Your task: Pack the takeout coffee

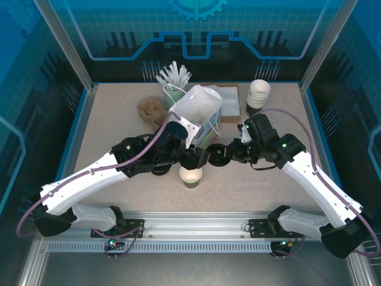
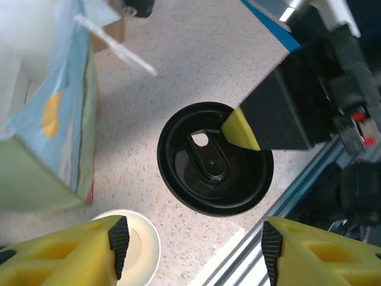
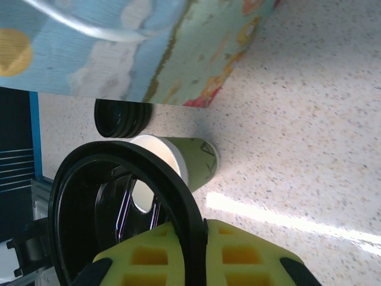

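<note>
The right gripper (image 3: 196, 238) is pinching the black lid (image 2: 214, 161) by its rim, just in front of the paper bag (image 1: 199, 110). The green coffee cup (image 1: 190, 176) is sitting uncovered near the bag's front. The left gripper (image 2: 193, 238) is hanging wide apart, gripping nothing.

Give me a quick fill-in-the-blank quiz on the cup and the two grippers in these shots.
1. The right gripper is shut on a black ____.
2. The left gripper has its jaws ____, with nothing between them.
3. The lidless cup on the table is ____ on the outside.
Missing words: lid; open; green.
</note>
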You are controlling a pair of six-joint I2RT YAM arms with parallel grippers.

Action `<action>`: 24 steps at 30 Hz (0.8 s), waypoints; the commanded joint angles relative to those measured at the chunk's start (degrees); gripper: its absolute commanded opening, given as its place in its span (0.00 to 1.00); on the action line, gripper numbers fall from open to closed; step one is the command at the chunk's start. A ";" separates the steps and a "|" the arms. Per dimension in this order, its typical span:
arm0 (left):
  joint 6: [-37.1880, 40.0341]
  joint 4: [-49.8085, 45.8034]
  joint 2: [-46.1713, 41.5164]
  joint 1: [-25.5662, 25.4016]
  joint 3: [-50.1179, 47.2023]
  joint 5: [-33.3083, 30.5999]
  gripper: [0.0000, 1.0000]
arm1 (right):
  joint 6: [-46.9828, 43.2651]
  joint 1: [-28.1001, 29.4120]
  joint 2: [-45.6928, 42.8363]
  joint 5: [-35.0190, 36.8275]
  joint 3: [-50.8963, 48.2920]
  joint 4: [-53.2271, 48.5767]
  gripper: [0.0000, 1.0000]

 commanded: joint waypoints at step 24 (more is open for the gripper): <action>49.68 28.81 2.58 -2.51 -16.82 5.44 0.66 | -12.96 -16.20 3.60 -22.62 -1.60 -13.97 0.00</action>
